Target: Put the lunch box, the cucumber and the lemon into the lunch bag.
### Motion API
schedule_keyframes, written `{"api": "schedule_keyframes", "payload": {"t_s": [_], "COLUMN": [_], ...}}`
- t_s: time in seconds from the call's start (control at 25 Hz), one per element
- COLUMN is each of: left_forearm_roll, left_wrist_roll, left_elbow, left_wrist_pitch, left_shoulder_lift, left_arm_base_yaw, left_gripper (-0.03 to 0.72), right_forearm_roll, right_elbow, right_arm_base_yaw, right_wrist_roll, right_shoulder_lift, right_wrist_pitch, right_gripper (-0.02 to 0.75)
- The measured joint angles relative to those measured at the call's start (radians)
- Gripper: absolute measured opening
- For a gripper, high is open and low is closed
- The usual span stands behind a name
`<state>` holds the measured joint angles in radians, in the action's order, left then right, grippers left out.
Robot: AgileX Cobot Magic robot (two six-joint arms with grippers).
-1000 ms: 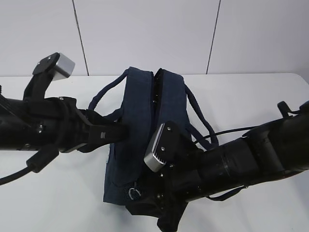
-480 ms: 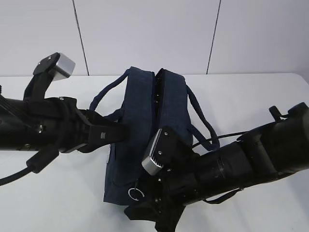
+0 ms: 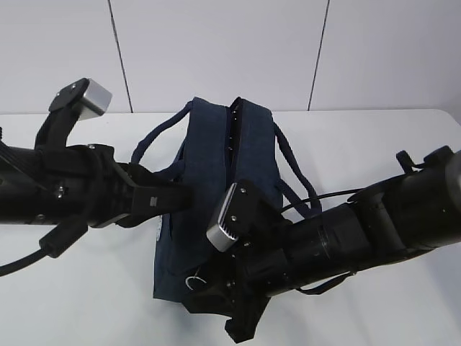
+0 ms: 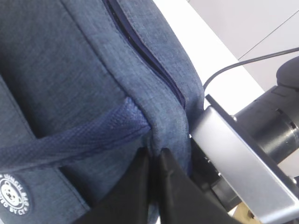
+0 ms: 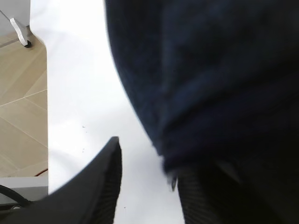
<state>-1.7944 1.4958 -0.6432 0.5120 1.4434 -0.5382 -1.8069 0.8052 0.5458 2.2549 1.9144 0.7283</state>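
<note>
Watching the exterior view, I see the lunch bag (image 3: 216, 194) standing on the white table (image 3: 86, 288) between my two arms, its top seam nearly drawn together with only a dark slit running along the middle. My left gripper (image 4: 152, 186) is pinched shut on the bag's side panel just under the strap handle (image 4: 70, 142); in the left wrist view its two black fingers meet on a fold of navy fabric, and the zipper line runs just above them. That arm sits where it was a second ago, with the same clamp on the same spot.

The right arm has changed. Compared with the earlier frames, its wrist has swung further in toward the near end of the bag, and the silver camera housing (image 3: 222, 216) now sits higher and more to the left. The metal ring pull (image 3: 193, 282), which hung free and plain to see half a second ago, is now mostly tucked against the bag beside my right gripper (image 5: 147, 182). In the right wrist view one finger (image 5: 100, 186) stands clear over bare table while the other is lost under blurred dark fabric, so I cannot tell whether that gripper holds anything. The jaws stand partly apart, narrower than a moment ago.

I cannot see the bag's contents from any camera.
</note>
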Motion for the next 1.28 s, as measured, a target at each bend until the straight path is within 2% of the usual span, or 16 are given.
{"api": "schedule_keyframes", "payload": {"t_s": [0.28,0.96,1.28], "left_forearm_roll": [0.000,0.000,0.000], "left_wrist_roll": [0.000,0.000,0.000], "left_elbow": [0.000,0.000,0.000], "left_wrist_pitch": [0.000,0.000,0.000], "left_shoulder_lift": [0.000,0.000,0.000], "left_arm_base_yaw": [0.000,0.000,0.000], "left_gripper": [0.001,0.001,0.001], "right_forearm_roll": [0.000,0.000,0.000], "right_elbow": [0.002,0.008,0.008], "right_arm_base_yaw": [0.000,0.000,0.000], "right_wrist_roll": [0.000,-0.116,-0.119], "right_shoulder_lift": [0.000,0.006,0.006], "right_wrist_pitch": [-0.002,-0.010,-0.011], "right_gripper": [0.232,0.223,0.114]}}
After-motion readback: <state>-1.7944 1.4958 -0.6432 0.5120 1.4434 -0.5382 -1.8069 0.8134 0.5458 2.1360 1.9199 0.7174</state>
